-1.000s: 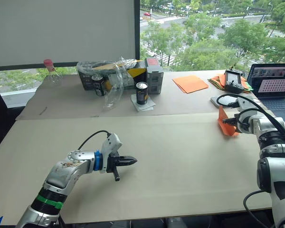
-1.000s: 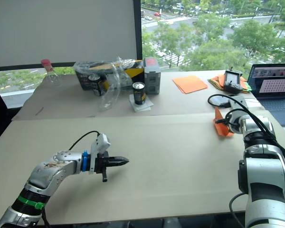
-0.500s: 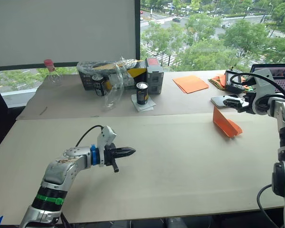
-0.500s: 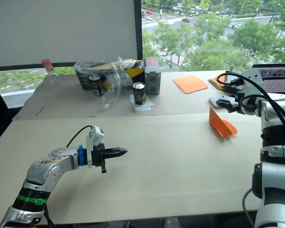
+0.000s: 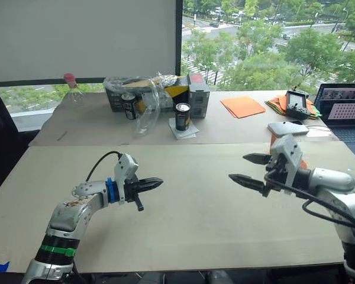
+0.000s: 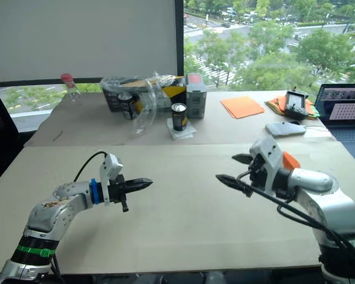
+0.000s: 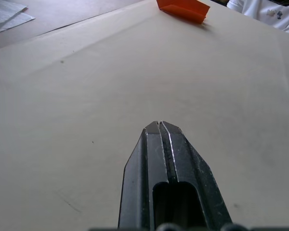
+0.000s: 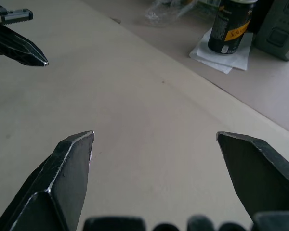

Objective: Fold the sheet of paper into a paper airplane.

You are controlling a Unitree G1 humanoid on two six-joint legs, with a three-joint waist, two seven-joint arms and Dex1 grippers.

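Tabletop: paper airplane (orientation unclear)

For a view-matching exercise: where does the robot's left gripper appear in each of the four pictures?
Left eye view: left gripper, left of centre.
Right eye view: the same.
Left wrist view: shut, in the foreground.
Right wrist view: across the table.
Shared landmark: black can.
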